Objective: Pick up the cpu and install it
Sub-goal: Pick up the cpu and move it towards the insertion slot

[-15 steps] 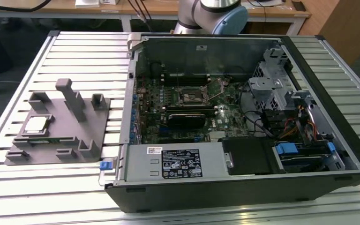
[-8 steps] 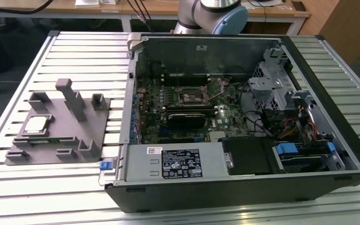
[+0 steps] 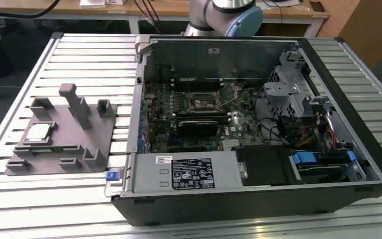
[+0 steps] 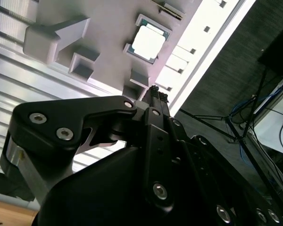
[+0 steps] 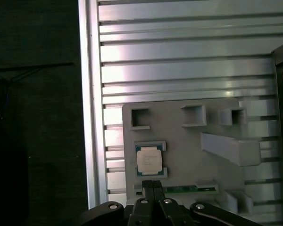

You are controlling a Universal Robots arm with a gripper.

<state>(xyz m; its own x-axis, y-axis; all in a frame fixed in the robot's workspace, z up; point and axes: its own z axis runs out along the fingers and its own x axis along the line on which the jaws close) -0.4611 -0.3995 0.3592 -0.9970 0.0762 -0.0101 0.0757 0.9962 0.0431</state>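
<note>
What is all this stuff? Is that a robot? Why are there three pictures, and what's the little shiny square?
Yes, it's a robot arm. Part of it shows at the back of the exterior view, which comes from a camera standing away from the arm. The other two pictures come from cameras riding near the arm's wrist, so the black gripper pokes into them. Its two fingers are closed together and hold nothing.

On the ribbed metal table lies a grey plastic holder. The shiny square sitting in it is the cpu, a computer's brain chip. The gripper is near it.

On the exterior view's right stands an open computer case. Inside is a dark square socket; the cpu is not in it yet.
</note>
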